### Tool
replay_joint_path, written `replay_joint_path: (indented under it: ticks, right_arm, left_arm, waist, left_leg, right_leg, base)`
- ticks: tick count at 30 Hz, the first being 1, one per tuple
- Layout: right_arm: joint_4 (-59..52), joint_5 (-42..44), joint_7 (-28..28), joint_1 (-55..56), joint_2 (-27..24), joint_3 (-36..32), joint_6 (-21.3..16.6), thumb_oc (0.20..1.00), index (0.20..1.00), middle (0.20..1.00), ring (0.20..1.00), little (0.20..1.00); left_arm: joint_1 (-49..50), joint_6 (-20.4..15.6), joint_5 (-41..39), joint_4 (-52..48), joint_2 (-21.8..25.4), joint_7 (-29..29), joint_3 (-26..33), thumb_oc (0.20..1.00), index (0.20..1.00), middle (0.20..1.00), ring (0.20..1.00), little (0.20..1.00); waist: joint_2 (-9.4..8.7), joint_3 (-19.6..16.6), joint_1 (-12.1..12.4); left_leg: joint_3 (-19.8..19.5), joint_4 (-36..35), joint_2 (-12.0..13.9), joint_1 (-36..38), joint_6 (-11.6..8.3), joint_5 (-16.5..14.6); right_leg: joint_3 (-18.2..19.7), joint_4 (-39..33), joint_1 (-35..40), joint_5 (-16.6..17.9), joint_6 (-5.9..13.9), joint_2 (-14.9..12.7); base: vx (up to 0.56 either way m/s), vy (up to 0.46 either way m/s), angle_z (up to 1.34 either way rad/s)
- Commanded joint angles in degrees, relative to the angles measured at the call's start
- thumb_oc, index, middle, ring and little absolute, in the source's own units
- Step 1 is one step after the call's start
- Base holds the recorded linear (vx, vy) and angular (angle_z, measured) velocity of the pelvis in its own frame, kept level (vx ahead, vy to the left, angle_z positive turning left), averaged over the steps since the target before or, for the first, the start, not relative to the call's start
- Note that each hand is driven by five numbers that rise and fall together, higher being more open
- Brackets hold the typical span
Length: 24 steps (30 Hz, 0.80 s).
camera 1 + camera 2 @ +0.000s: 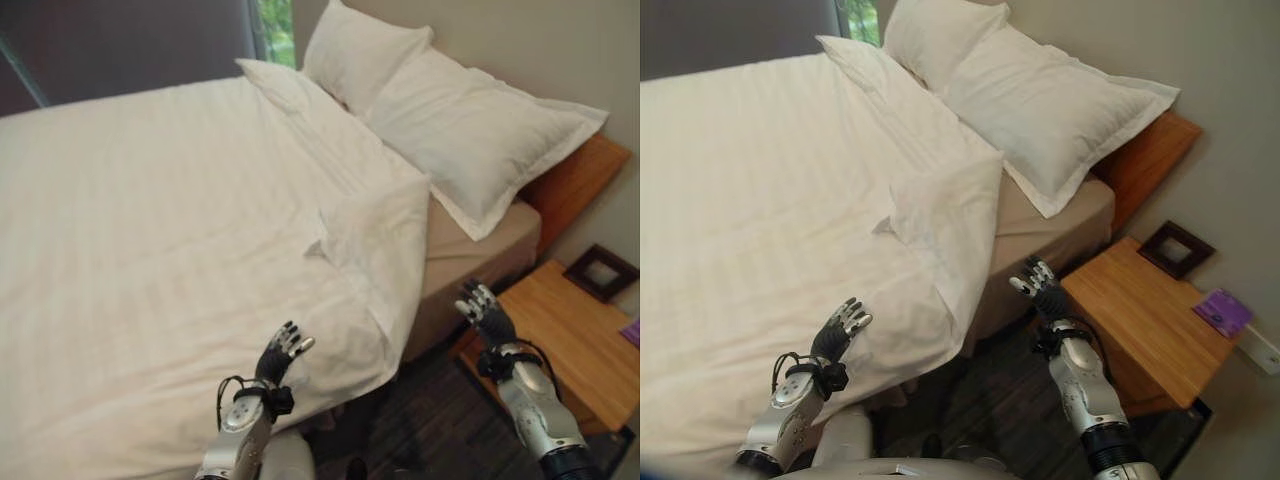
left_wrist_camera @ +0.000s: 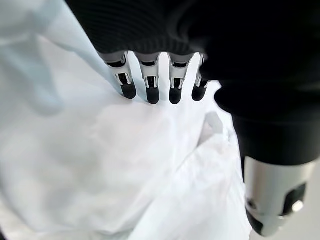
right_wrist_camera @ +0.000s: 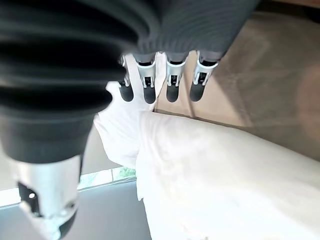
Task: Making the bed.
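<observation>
White bedding covers most of the scene: the bed (image 1: 480, 250) runs from a dark window wall down to the robot, with its bare tan mattress side showing below the pillows. A duvet (image 1: 150, 220) lies fairly flat across the bed, but its corner (image 1: 375, 225) nearest the pillows is folded back on itself and bunched, with the hem drooping over the bed's side. Two pillows (image 1: 470, 130) lean at the head of the bed against a wooden headboard (image 1: 575, 180). Just beside the bed stands a wooden nightstand (image 1: 560, 340) carrying a small dark picture frame (image 1: 600, 272).

The left hand (image 1: 285, 352) hovers over the duvet's near edge, fingers straight and apart, holding nothing. The right hand (image 1: 483, 312) hangs in the narrow gap between the bed's side and the nightstand, fingers also loosely spread and empty.

That gap is the tight spot: a wide swing of the right arm away from the bed could knock the nightstand or its frame. Reaching for the folded corner risks dragging the nearer pillow off the mattress. Pulling one-handed would likely skew the duvet and deepen its wrinkles. Open room lies above the bed and toward its foot.
</observation>
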Motion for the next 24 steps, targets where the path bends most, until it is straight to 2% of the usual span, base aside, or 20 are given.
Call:
replay_joint_path:
  ticks: [1,2,3,4,5,7,8,9,10,11,12,13,15,16,17,18,19,20,22,24]
  right_arm:
    - [-4.8,-1.8,0.1,1.0,-1.8,-2.2,-2.6,1.000,1.000,1.000,1.000,1.000]
    - [-5.3,-2.0,0.4,1.8,-1.1,-2.6,-2.7,1.000,1.000,1.000,1.000,1.000]
    - [-5.5,-2.7,0.7,2.2,-0.5,-2.4,-2.8,1.000,1.000,1.000,1.000,1.000]
    - [-5.7,-3.6,0.8,2.6,-0.3,-2.6,-3.0,1.000,1.000,1.000,1.000,1.000]
    - [-5.8,-3.6,0.5,2.9,0.3,-2.7,-3.0,1.000,1.000,1.000,1.000,1.000]
    - [-5.4,-2.1,0.6,3.9,1.6,-3.2,-3.1,1.000,1.000,1.000,1.000,1.000]
    - [-5.4,-1.9,1.2,5.4,2.0,-4.0,-3.0,1.000,1.000,1.000,1.000,1.000]
    - [-5.4,-1.9,1.2,5.4,2.0,-4.0,-3.0,1.000,1.000,1.000,1.000,1.000]
    - [-5.9,-2.3,1.2,6.2,1.8,-4.6,-3.0,1.000,1.000,1.000,1.000,1.000]
    - [-5.5,-3.6,0.7,7.2,1.6,-6.0,-2.9,1.000,1.000,1.000,1.000,1.000]
    - [-5.5,-3.6,0.7,7.2,1.7,-6.0,-2.9,1.000,1.000,1.000,1.000,1.000]
    - [-4.5,-3.0,0.4,7.4,2.0,-6.9,-3.0,1.000,1.000,1.000,1.000,1.000]
    - [-3.5,-2.5,0.2,4.8,1.3,-5.3,-3.7,1.000,1.000,1.000,1.000,1.000]
    - [-3.4,-2.5,0.2,4.7,1.3,-5.2,-3.8,1.000,1.000,1.000,1.000,1.000]
    - [-3.9,-2.2,0.5,4.0,0.6,-4.8,-3.7,1.000,1.000,1.000,1.000,1.000]
    - [-4.0,-2.2,0.9,3.0,-0.6,-4.6,-4.1,1.000,1.000,1.000,1.000,1.000]
    - [-4.0,-2.2,0.9,3.0,-0.6,-4.6,-4.1,1.000,1.000,1.000,1.000,1.000]
    - [-5.8,-2.3,0.5,1.7,-3.4,-5.6,-4.6,1.000,1.000,1.000,1.000,1.000]
    - [-5.9,-2.5,-0.3,1.6,-4.7,-6.7,-4.7,1.000,1.000,1.000,1.000,1.000]
    - [-5.7,-2.7,-0.9,2.6,-5.0,-8.1,-4.5,1.000,1.000,1.000,1.000,1.000]
  left_arm:
    - [-3.0,-2.1,-0.6,-1.9,0.0,-1.1,-2.3,1.000,1.000,1.000,1.000,1.000]
    - [-3.3,-2.0,-0.8,-2.2,0.1,-1.2,-2.8,1.000,1.000,1.000,1.000,1.000]
    - [-3.7,-2.0,-0.3,-2.0,0.2,-1.3,-2.8,1.000,1.000,1.000,1.000,1.000]
    - [-4.2,-2.1,-0.6,-2.2,0.2,-1.3,-2.9,1.000,1.000,1.000,1.000,1.000]
    - [-5.3,-2.2,-0.3,-2.0,0.7,-1.2,-3.1,1.000,1.000,1.000,1.000,1.000]
    - [-6.9,-2.8,2.3,-1.3,2.1,-0.8,-3.9,1.000,1.000,1.000,1.000,1.000]
    - [-7.0,-2.8,2.1,-2.1,2.7,-1.2,-3.7,1.000,1.000,1.000,1.000,1.000]
    - [-7.0,-2.8,2.1,-2.1,2.7,-1.2,-3.7,1.000,1.000,1.000,1.000,1.000]
    - [-7.0,-2.8,1.2,-2.7,3.0,-1.6,-3.7,1.000,1.000,1.000,1.000,1.000]
    - [-7.0,-2.7,0.0,-3.1,3.0,-2.0,-3.5,1.000,1.000,1.000,1.000,1.000]
    - [-6.9,-2.6,0.0,-3.1,3.0,-2.0,-3.5,1.000,1.000,1.000,1.000,1.000]
    - [-6.8,-2.6,0.9,-2.6,3.4,-1.9,-3.6,1.000,1.000,1.000,1.000,1.000]
    - [-4.7,-3.2,0.6,-3.9,3.5,-1.3,-1.6,1.000,1.000,1.000,1.000,1.000]
    - [-4.6,-3.1,0.6,-3.9,3.5,-1.3,-1.5,1.000,1.000,1.000,1.000,1.000]
    - [-4.0,-3.1,-0.1,-3.8,3.4,-1.2,-0.9,1.000,1.000,1.000,1.000,1.000]
    - [-3.8,-3.5,-0.9,-3.4,3.0,-0.7,-0.3,1.000,1.000,1.000,1.000,1.000]
    - [-3.8,-3.5,-0.9,-3.4,3.0,-0.7,-0.3,1.000,1.000,1.000,1.000,1.000]
    - [-4.2,-3.3,-2.4,-2.2,1.6,-0.3,0.1,1.000,1.000,1.000,1.000,1.000]
    - [-4.9,-3.0,-2.7,-1.5,0.8,-0.6,-0.4,1.000,1.000,1.000,1.000,1.000]
    - [-4.7,-3.0,-2.8,-1.9,0.1,-1.2,-1.2,1.000,1.000,1.000,1.000,1.000]
  waist:
    - [3.33,-1.7,0.6]
    - [3.70,-2.1,-0.1]
    - [4.44,-2.2,-0.8]
    - [4.57,-1.3,-2.3]
    - [4.99,-0.6,-3.7]
    - [5.37,-0.3,-5.7]
    - [5.49,-0.6,-5.9]
    - [5.49,-0.6,-5.9]
    - [5.67,-1.0,-5.8]
    - [5.46,-1.8,-5.5]
    - [5.47,-1.6,-5.8]
    - [4.39,-2.6,-5.6]
    - [3.59,-3.3,-2.7]
    - [3.60,-3.3,-3.0]
    - [3.46,-3.4,-2.2]
    - [3.40,-3.5,-1.9]
    - [3.41,-3.5,-2.0]
    - [2.53,-2.5,-2.7]
    - [1.73,-2.6,-3.8]
    - [1.49,-2.5,-4.1]
  left_leg:
    - [-4.1,-11.9,-1.0,13.0,-0.90,3.0]
    - [-4.9,-17.7,-2.0,16.2,0.12,1.4]
    - [-5.9,-21.6,-2.7,19.1,1.38,0.6]
    - [-5.6,-23.0,-2.7,20.5,1.83,0.5]
    - [-6.2,-23.9,-1.7,21.1,1.47,1.3]
    - [-10.2,-24.7,-1.2,21.4,1.29,2.3]
    - [-12.2,-24.7,-0.6,21.7,0.65,3.3]
    - [-12.2,-24.7,-0.6,21.7,0.65,3.3]
    - [-13.5,-24.7,0.1,21.4,0.21,3.5]
    - [-16.2,-25.0,1.4,21.2,-0.64,2.5]
    - [-16.5,-24.9,1.4,21.4,-0.61,2.4]
    - [-18.0,-25.6,1.7,21.5,-1.40,2.1]
    - [-18.8,-25.2,4.6,19.4,-3.91,4.1]
    - [-19.0,-25.2,4.6,19.3,-3.93,4.2]
    - [-20.1,-25.2,5.5,18.4,-4.54,5.9]
    - [-20.5,-25.6,6.7,17.2,-5.81,8.7]
    - [-20.6,-25.6,6.7,17.2,-5.82,8.8]
    - [-14.5,-23.0,7.3,14.2,-4.75,10.0]
    - [-6.7,-19.4,7.3,13.5,-4.02,7.9]
    - [-5.1,-16.2,5.6,13.3,-3.97,5.7]
  right_leg:
    - [0.2,1.6,-3.6,5.7,10.87,-7.7]
    - [-0.3,5.5,-4.8,6.0,11.72,-7.8]
    - [-0.5,14.1,-9.4,8.0,13.55,-8.2]
    - [1.5,22.2,-13.7,12.3,17.25,-8.6]
    - [4.9,25.1,-16.0,13.8,18.79,-7.3]
    - [14.1,26.0,-17.3,11.5,18.45,-3.4]
    - [16.9,24.6,-16.0,10.5,17.35,-4.6]
    - [16.9,24.6,-16.0,10.5,17.35,-4.6]
    - [18.0,23.1,-14.8,10.7,15.90,-7.2]
    - [20.5,16.7,-12.9,11.0,14.50,-11.7]
    - [20.1,16.4,-12.4,11.0,14.51,-11.8]
    - [22.4,9.9,-9.0,7.9,15.13,-11.0]
    - [16.2,1.1,-4.8,4.3,14.57,-10.8]
    - [15.9,0.8,-4.6,4.4,14.55,-10.9]
    - [16.2,-0.8,-3.8,4.1,13.77,-9.7]
    - [14.8,-1.5,-3.1,4.1,13.09,-8.6]
    - [14.8,-1.5,-3.1,4.1,13.08,-8.6]
    - [11.0,-1.1,-2.7,4.1,12.13,-9.0]
    - [7.9,-1.4,-3.3,4.5,11.15,-9.2]
    - [5.8,-2.7,-2.8,4.9,10.48,-9.2]
  base:
    - [0.17,0.023,0.17]
    - [0.21,0.058,0.21]
    - [0.08,0.075,0.06]
    - [0.01,-0.028,-0.10]
    - [-0.02,-0.146,-0.42]
    - [0.06,-0.214,0.24]
    - [0.09,-0.145,1.28]
    - [0.12,-0.177,1.35]
    - [0.16,-0.313,0.95]
    - [0.16,-0.311,0.54]
    - [0.18,-0.403,0.72]
    - [0.08,-0.285,0.92]
    - [-0.01,-0.478,1.03]
    - [-0.06,-0.415,0.56]
    - [-0.03,-0.273,0.25]
    - [-0.03,-0.272,0.25]
    - [-0.12,-0.312,0.28]
    - [-0.17,-0.258,1.17]
    - [-0.20,-0.281,1.73]
    - [-0.11,-0.142,0.94]
